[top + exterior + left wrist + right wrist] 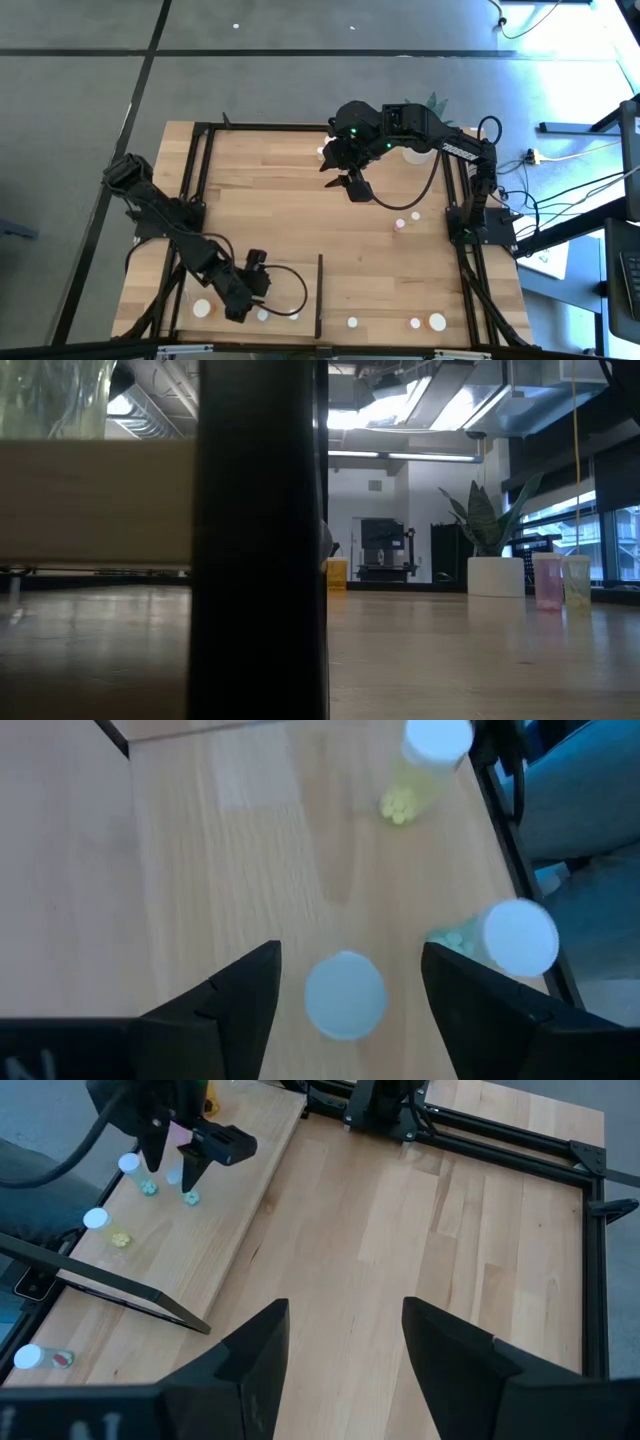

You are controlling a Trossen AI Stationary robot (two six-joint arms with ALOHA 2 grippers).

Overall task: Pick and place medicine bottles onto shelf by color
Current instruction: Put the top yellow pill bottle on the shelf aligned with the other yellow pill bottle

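Observation:
My left gripper (pixel 350 950) hangs open over the shelf (pixel 230 275) at the table's near left. Its fingers stand on either side of a white-capped medicine bottle (pixel 345 997) with a gap at each side. That bottle stands upright on the shelf; in the right wrist view its body (pixel 188 1195) looks green. Beside it stand a green bottle (pixel 510 938) and a yellowish one (pixel 425 760). My right gripper (pixel 352 187) waits open, raised above the table's far middle, with nothing between its fingers.
A thin black upright strip (pixel 320 295) ends the shelf on its right. Past it, three bottles (pixel 415 323) stand near the table's front edge, and two more (pixel 400 225) stand at mid right. A white plant pot (pixel 420 152) sits at the far edge.

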